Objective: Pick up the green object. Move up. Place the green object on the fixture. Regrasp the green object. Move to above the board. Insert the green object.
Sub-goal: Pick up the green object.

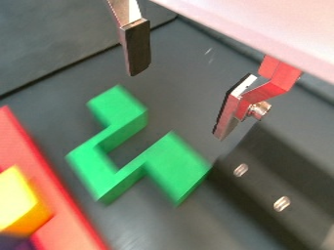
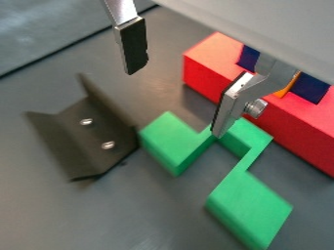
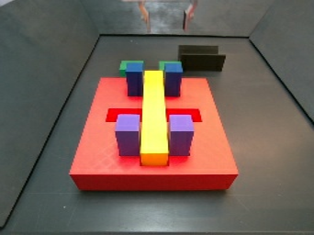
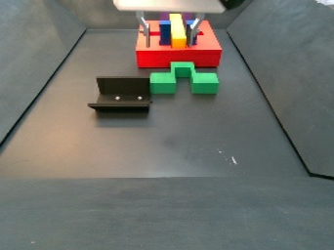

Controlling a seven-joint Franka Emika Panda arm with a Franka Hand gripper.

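Wrist views both show the two-finger gripper (image 1: 186,83) spread wide with nothing between its flat silver plates; the dark pads (image 1: 136,47) hang clear above the green plastic bridge-shaped block (image 1: 135,153), which lies flat on the dark floor. In a wrist view the same empty gripper (image 2: 179,78) hovers over the green block (image 2: 209,161), with the small black L-shaped fixture (image 2: 81,132) just beside the block on one side and the large red slab of the board (image 2: 248,90) close on the other.

In a side view the board (image 3: 153,151) fills the near middle, carrying a long yellow bar (image 3: 153,115) flanked by blue and purple blocks (image 3: 181,133). The green block (image 3: 131,65) peeks out behind its far edge, and the fixture (image 3: 201,59) stands far right.

In a side view from the opposite end, the green block (image 4: 183,77) lies just near of the board (image 4: 179,54), the fixture (image 4: 121,95) to its left, and the gripper (image 4: 178,21) hangs above the green block.
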